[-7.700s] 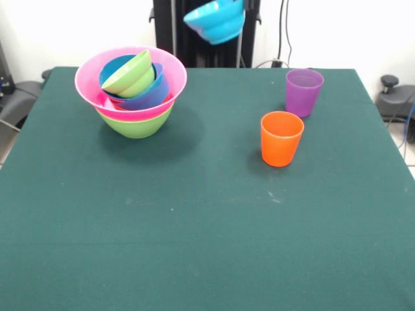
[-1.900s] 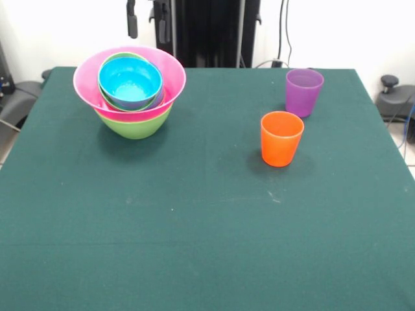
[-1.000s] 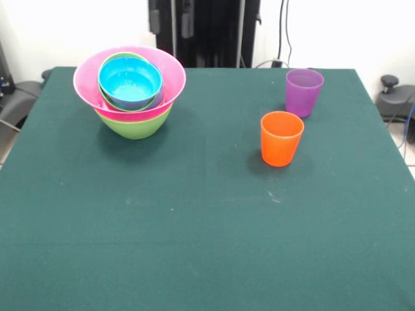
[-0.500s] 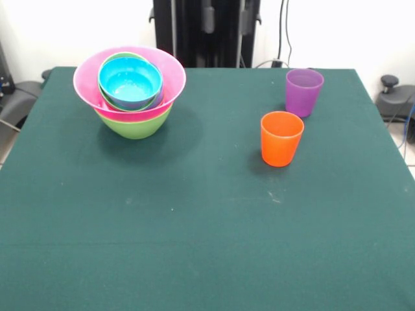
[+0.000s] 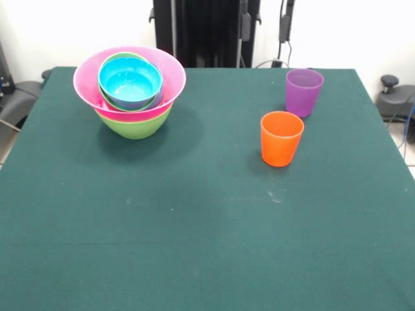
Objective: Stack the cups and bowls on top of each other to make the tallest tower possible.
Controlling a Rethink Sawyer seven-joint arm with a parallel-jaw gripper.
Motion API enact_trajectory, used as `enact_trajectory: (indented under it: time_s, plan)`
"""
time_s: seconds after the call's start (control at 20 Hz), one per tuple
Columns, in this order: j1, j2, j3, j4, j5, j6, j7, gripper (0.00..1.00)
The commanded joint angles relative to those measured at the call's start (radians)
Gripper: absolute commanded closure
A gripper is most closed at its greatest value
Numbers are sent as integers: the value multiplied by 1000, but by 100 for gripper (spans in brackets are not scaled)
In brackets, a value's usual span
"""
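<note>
Scanning from the left, we find the tower point(image 5: 131, 91) standing on the green counter point(image 5: 194, 220), well off to the picture-left of the tool point(image 5: 265, 23) and lower in the frame. A lime green bowl point(image 5: 135, 124) forms its base, the huge pink bowl point(image 5: 87, 81) sits in that, and smaller bowls nest inside, with a cyan bowl point(image 5: 130, 81) uppermost and upright. So the bowl part of the build looks finished, as far as we can judge.

Moving right, the orange cup point(image 5: 281, 138) stands upright on the counter below the tool and nearer the camera. The purple cup point(image 5: 303, 91) stands just beyond it, slightly to the picture-right of the tool and closest to it. The two cups are near each other but not touching, and neither is on the tower yet.

The tool hangs high at the top edge, its two dark fingers point(image 5: 246, 26) spread apart with nothing between them. What we judge is left: both cups must be carried across and set on the pile.
</note>
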Motion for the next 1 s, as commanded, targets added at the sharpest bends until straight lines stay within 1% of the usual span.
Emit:
enact_trajectory:
  time_s: [0.05, 0.35, 0.65, 0.75, 0.85, 1.0]
  plan:
    - [44, 149, -49, -142, 19, 62, 148, 0]
    - [36, 225, -45, -196, 32, 15, 105, 0]
    - [38, 255, -45, -220, 35, -1, 95, 0]
    - [33, 280, -38, -243, 35, 0, 81, 0]
    - [37, 296, -38, -263, 37, 9, 80, 0]
    - [66, 319, -55, -283, 36, 2, 114, 0]
